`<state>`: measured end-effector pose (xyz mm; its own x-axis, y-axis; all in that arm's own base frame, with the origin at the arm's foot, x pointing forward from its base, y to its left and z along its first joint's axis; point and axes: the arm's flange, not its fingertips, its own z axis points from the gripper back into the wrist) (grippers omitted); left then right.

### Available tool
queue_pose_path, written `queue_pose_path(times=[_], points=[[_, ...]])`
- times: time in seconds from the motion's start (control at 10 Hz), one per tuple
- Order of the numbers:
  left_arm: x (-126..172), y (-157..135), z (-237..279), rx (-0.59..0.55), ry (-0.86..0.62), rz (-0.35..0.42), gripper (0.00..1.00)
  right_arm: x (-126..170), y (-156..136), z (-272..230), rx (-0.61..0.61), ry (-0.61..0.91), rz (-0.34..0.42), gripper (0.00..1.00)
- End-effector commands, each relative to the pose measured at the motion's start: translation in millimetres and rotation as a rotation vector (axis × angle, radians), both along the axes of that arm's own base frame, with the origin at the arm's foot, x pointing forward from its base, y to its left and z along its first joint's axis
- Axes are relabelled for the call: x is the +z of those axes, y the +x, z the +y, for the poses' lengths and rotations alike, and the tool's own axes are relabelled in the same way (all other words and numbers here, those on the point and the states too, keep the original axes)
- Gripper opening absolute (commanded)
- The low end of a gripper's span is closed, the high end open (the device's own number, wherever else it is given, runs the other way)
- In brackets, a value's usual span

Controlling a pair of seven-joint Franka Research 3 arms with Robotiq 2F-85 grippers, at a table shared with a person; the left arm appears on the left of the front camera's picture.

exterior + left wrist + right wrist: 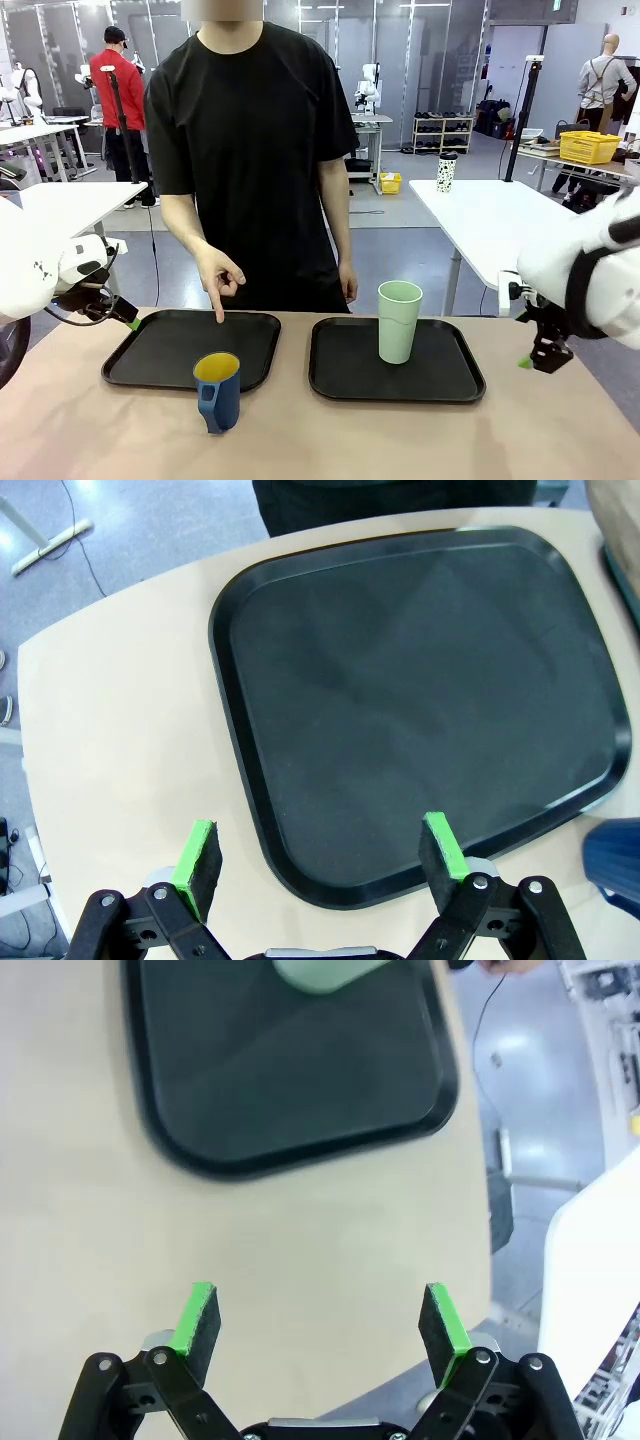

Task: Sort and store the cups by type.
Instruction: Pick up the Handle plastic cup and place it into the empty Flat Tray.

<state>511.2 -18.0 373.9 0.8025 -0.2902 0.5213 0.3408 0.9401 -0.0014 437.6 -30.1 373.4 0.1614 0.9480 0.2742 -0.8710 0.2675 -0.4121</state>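
The dark blue mug (218,392) with a yellow inside stands on the table against the front edge of the left black tray (160,345); its edge (615,865) shows low on the right in the left wrist view. The pale mint-green tumbler (399,320) stands upright on the right black tray (350,375), and its base (320,972) sits at the top of the right wrist view. My left gripper (125,315) (325,865) hangs open over the left tray's (420,680) near-left corner. My right gripper (535,358) (325,1325) is open over bare table beside the right tray (300,1070).
The person stands at the far side, one index finger (220,312) pointing down onto the left tray. A white table behind on the right carries a small spotted cup (446,172). The tabletop (400,440) in front of both trays is bare except for the mug.
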Motion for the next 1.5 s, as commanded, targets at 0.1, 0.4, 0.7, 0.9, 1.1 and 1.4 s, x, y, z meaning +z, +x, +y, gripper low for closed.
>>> queue_pose_path(times=[0.1, 0.4, 0.7, 0.9, 1.1, 1.4], points=[[2.7, -2.3, -0.2, -0.004, -0.001, -0.008, 1.0, 32.8, -13.4, -6.6, -0.01, 0.026, 0.084, 1.0], [2.7, -2.3, -0.2, -0.004, -0.001, -0.008, 1.0, 3.6, -3.4, -6.7, -0.017, -0.021, 0.037, 1.0], [15.9, -5.6, 15.6, -0.26, 0.228, 0.087, 1.0, 3.6, -3.4, -6.7, -0.017, -0.021, 0.037, 1.0], [27.3, -24.0, 18.4, -0.562, 0.453, 0.119, 1.0, 3.6, -3.4, -6.7, -0.017, -0.021, 0.037, 1.0], [32.9, -42.2, 11.8, -0.775, 0.523, 0.071, 1.0, 3.6, -3.4, -6.7, -0.017, -0.021, 0.037, 1.0], [26.9, -64.2, -1.5, -1.07, 0.47, 0.094, 1.0, 3.6, -3.4, -6.7, -0.017, -0.021, 0.037, 1.0]])
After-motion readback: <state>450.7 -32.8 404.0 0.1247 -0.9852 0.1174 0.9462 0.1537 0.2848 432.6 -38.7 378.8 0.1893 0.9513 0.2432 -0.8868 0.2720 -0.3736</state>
